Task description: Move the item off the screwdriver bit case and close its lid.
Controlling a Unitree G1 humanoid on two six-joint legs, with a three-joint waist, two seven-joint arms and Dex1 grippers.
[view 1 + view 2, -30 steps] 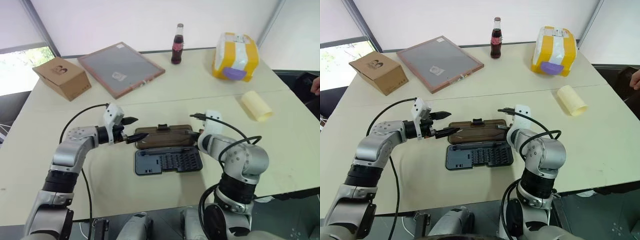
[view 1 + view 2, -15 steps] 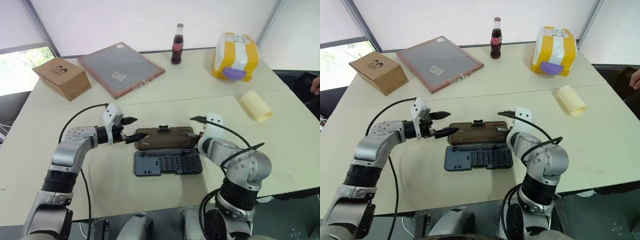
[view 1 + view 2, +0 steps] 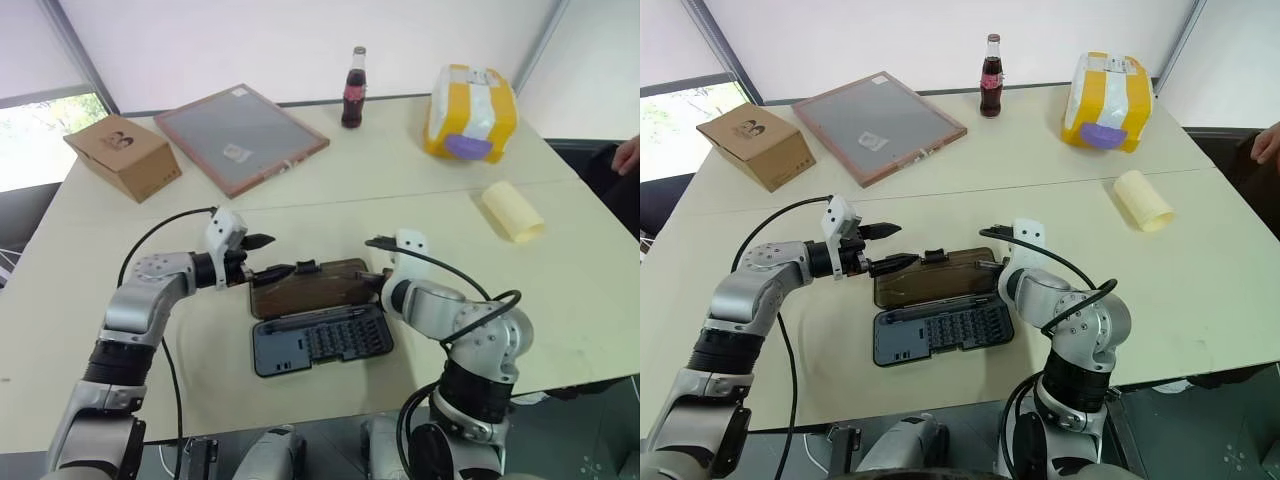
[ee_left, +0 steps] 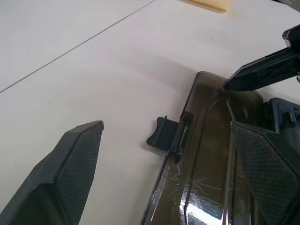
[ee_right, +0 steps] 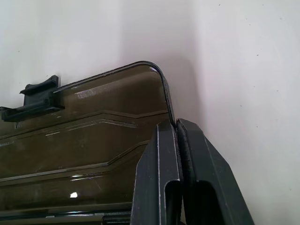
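Head views: the screwdriver bit case (image 3: 320, 340) lies open on the pale table (image 3: 120, 350), near the front edge, between the 2 arms. Its lid (image 3: 310, 286) lies flat on the table on the far side of the tray of bits, latch tab (image 3: 306, 267) on its far edge. The left gripper (image 3: 270, 257) sits just left of the lid, its 2 fingers spread apart, the nearer one reaching the lid's left end; whether it touches I cannot tell. The right gripper (image 3: 375, 277) is at the lid's right end, fingers together. The item (image 3: 513, 211), a pale cream cylinder, lies on the table well right of and beyond the case, apart from both grippers. At the far side: a cardboard box (image 3: 123, 154) far left, a pink-framed grey board (image 3: 241, 135), a dark bottle (image 3: 354, 88) and a yellow-and-white bag (image 3: 471, 112) far right. A person's hand (image 3: 627, 154) shows at the right border. Left wrist view: fingers (image 4: 65, 176) wide apart, empty, with the smoky lid and its latch tab between them; the other gripper's tip rests over the lid's far corner. Right wrist view: the 2 fingers (image 5: 161, 183) are pressed together, their tips against the rounded corner edge of the lid.
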